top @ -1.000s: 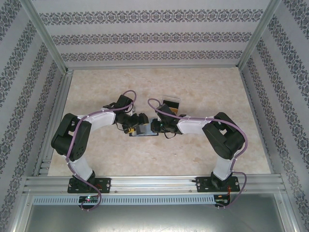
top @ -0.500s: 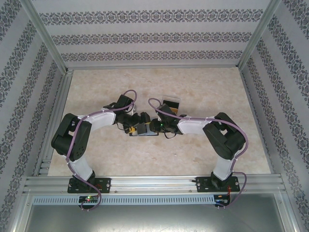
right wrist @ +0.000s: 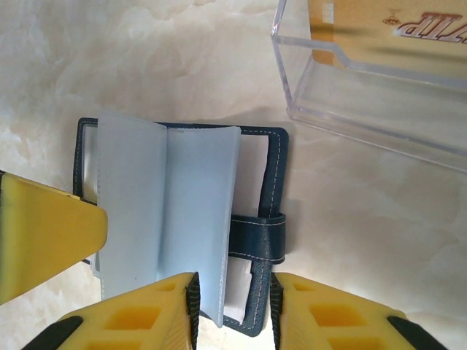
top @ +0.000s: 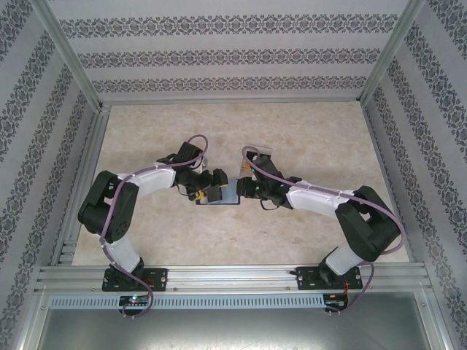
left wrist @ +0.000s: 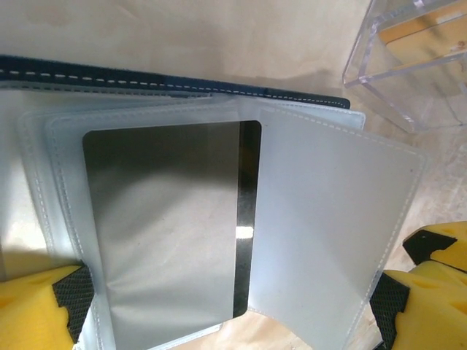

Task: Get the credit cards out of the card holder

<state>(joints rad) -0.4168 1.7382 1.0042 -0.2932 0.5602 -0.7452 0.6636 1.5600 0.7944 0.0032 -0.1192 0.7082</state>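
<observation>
Navy card holder (right wrist: 266,182) with white stitching, frosted bluish-grey sleeves (right wrist: 164,211), yellow tool fingers (right wrist: 44,233).
</observation>
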